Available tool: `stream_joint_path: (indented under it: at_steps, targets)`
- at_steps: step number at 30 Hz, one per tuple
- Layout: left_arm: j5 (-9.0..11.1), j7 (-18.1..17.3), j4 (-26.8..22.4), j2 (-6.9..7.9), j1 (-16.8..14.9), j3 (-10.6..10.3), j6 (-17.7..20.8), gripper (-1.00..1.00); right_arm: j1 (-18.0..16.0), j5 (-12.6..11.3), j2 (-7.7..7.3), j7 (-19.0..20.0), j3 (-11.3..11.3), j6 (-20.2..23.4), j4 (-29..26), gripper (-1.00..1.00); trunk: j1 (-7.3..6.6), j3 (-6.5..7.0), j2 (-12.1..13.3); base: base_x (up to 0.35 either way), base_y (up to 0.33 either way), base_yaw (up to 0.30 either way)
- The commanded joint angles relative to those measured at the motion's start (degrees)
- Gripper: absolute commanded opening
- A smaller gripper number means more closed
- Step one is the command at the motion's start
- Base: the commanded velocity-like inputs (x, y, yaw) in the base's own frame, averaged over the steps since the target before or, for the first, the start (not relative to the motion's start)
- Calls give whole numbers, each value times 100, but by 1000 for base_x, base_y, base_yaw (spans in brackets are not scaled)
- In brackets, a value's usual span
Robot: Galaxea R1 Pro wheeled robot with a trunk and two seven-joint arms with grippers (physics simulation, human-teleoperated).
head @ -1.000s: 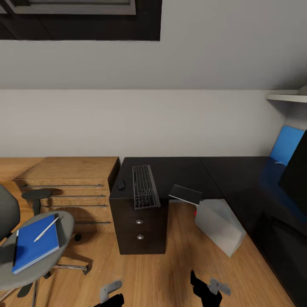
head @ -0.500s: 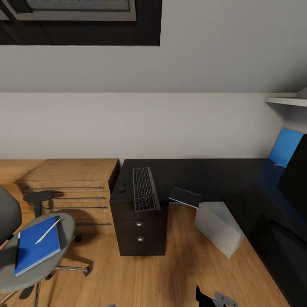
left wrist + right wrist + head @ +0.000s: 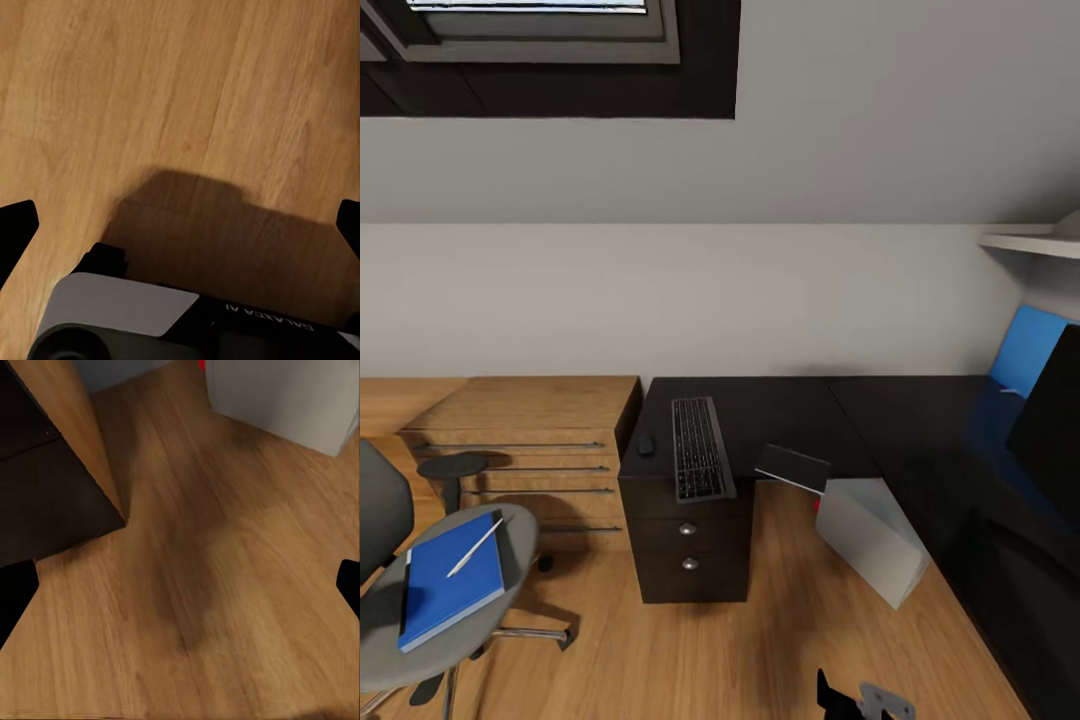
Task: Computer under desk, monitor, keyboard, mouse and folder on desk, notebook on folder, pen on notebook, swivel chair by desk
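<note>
1. We find the desk (image 3: 780,410), glossy black and L-shaped, from centre to 3 o'clock in the head view, its drawer unit (image 3: 688,545) below the near end.
2. The grey computer case (image 3: 872,540) leans tilted on the floor at 4 o'clock, just beside the desk's inner corner and partly under it. We judge it heavy and rigid, best pushed rather than lifted.
3. The swivel chair (image 3: 380,640) stands at 8 o'clock, well apart from the desk. On casters, it should roll when pushed at the seat edge or armrest (image 3: 450,466).
4. The monitor (image 3: 1050,425) shows as a dark slab at 3 o'clock, cut by the frame edge.
5. The keyboard (image 3: 700,448) lies on the desk, its near end overhanging the edge. It looks stiff and light, best taken across its narrow width.
6. The folder (image 3: 445,590) lies flat on the chair seat. We judge it thin, light and slippery; grip an edge.
7. The pen (image 3: 473,547) rests on the folder and will likely roll off if the folder tilts.
8. The mouse (image 3: 646,445) sits just beside the keyboard.
9. The right gripper (image 3: 180,585) and left gripper (image 3: 180,225) hang over bare floor, fingers spread wide, holding nothing.
</note>
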Motion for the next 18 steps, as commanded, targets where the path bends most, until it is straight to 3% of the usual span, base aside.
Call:
stream_joint_path:
  at_steps: [1,3,4,7,10,18]
  targets:
    - [52,29,2,0,-4,-46,-22,100,-5,32,1,34,43,-24,9,100,-23,13,38,0,0,0]
    - [51,24,8,-1,-4,-37,-28,100,-2,261,1,35,91,-28,9,100,-67,49,118,0,0,0]
    - [50,18,15,-1,-4,-28,-169,100,3,973,-15,22,209,-31,17,100,-89,66,158,0,0,0]
    - [46,13,18,-3,-4,-51,-477,100,5,1363,-17,-35,249,-28,28,100,-155,120,279,0,0,0]
    - [42,26,24,-4,-4,-59,-777,100,6,1574,-17,-172,271,-37,33,100,-220,174,399,0,0,0]
    - [41,53,19,-18,-4,-56,-905,100,6,1633,37,-321,279,-42,27,100,-396,318,720,0,0,0]
